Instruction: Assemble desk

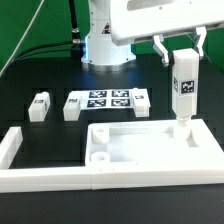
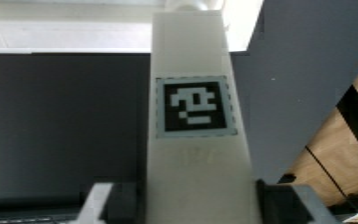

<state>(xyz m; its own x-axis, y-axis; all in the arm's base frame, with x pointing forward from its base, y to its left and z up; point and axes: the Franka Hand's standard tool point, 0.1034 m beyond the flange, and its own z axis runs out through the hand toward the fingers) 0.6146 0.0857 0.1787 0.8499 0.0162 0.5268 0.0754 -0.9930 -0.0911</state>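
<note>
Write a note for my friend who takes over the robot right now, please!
Gripper: shut on one leg, held upright.
Tabletop: lies sockets up. The held leg's lower end is at its far corner on the exterior view's right; seated or not, I cannot tell.
Loose legs: lying on the table behind it.
Done: no leg clearly fixed.
Left: this leg, then the other three.

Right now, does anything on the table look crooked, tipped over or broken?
Nothing stands out. The leg held in the fingers stands upright over the far corner of the tabletop, on the exterior view's right. The loose legs lie flat beside the marker board. No damage shows.
</note>
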